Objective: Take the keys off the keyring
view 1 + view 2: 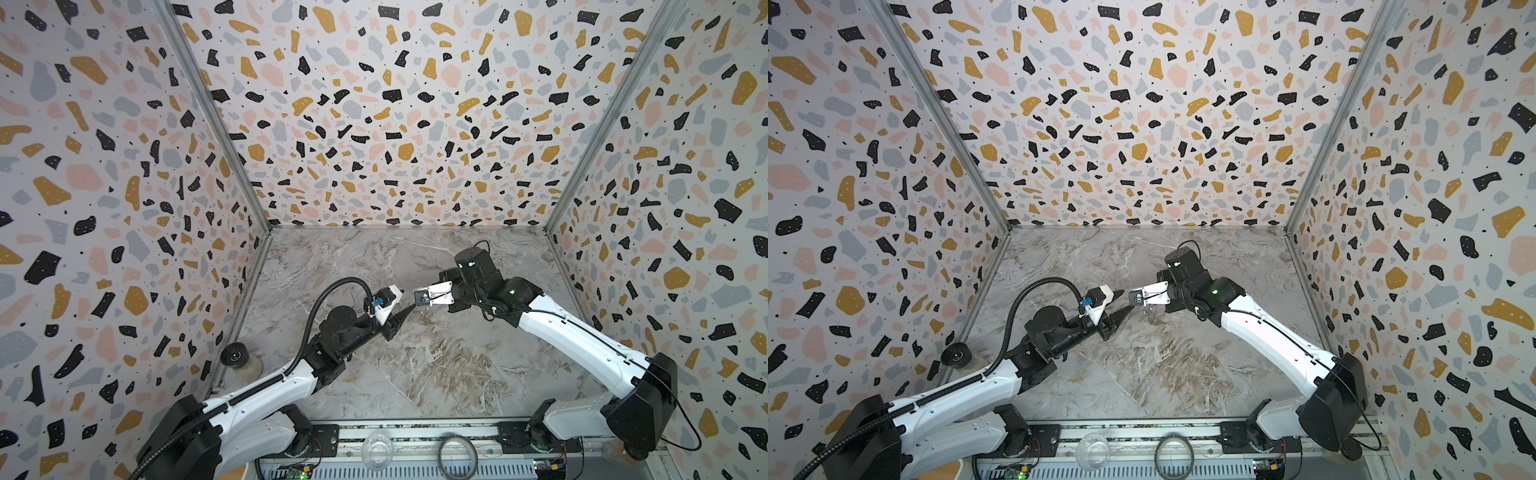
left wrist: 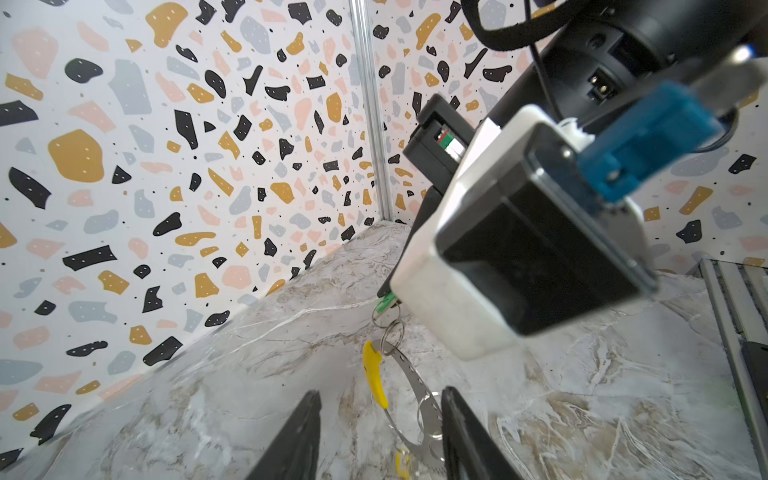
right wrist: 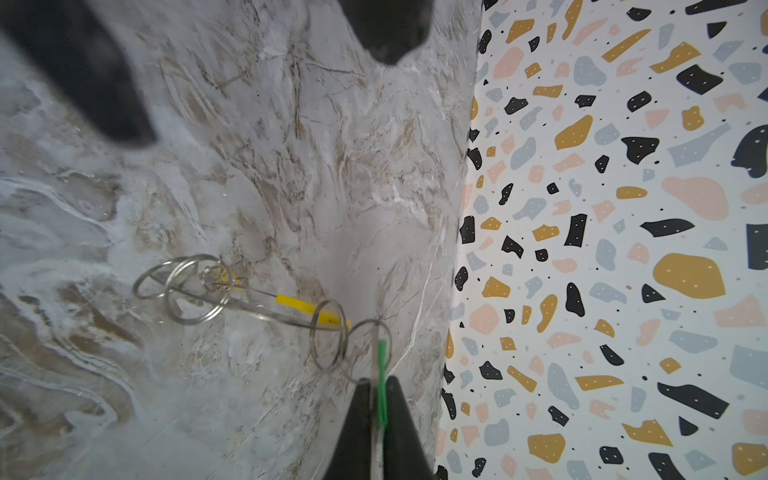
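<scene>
My right gripper [image 3: 377,380] is shut on the green tag [image 3: 381,357] of one key, raised above the marble floor. The keyring [image 3: 257,309] hangs from it by small split rings, its yellow sleeve [image 3: 297,304] showing. The yellow-tagged key [image 3: 224,276] dangles at the far end. In the left wrist view my left gripper [image 2: 382,395] stands open, its jaws either side of the keyring [image 2: 409,376] and sleeve [image 2: 373,374], with one finger [image 2: 457,419] close beside the rim. In a top view the left gripper [image 1: 409,299] meets the hanging keyring [image 1: 424,316] mid-floor.
A darker thick ring [image 1: 457,455] and a clear glass dish [image 1: 377,451] sit on the front rail. A black-capped jar [image 1: 235,356] stands by the left wall. Patterned walls close in three sides of the marble floor [image 1: 436,365].
</scene>
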Controlling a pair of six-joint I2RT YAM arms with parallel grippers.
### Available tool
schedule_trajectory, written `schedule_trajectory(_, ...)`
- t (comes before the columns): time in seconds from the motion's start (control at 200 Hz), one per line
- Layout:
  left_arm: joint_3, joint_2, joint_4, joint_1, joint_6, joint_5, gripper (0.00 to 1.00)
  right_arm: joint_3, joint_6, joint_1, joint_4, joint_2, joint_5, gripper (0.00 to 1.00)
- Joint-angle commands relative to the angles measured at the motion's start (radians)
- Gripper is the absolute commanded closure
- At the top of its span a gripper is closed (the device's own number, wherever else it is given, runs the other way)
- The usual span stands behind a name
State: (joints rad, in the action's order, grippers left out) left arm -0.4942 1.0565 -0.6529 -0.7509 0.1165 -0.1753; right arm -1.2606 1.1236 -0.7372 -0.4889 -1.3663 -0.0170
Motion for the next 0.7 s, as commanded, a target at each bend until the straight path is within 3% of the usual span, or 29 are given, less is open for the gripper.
schedule_trajectory(0.0,0.011,0.001,-0.096,-0.025,0.01,0.014,0.52,-0.048,-0.064,-0.007,-0.066,-0.005,-0.021,1.0)
schedule_trajectory(0.385,0.102,-0.05,-0.136,-0.141,0.047,0.198,0.53,-0.146,-0.176,-0.007,-0.184,-0.074,-0.021,1.0)
schedule_trajectory(0.691,0.054,0.052,-0.206,-0.236,0.069,0.299,0.51,-0.231,-0.246,-0.007,-0.278,-0.128,-0.002,1.0)
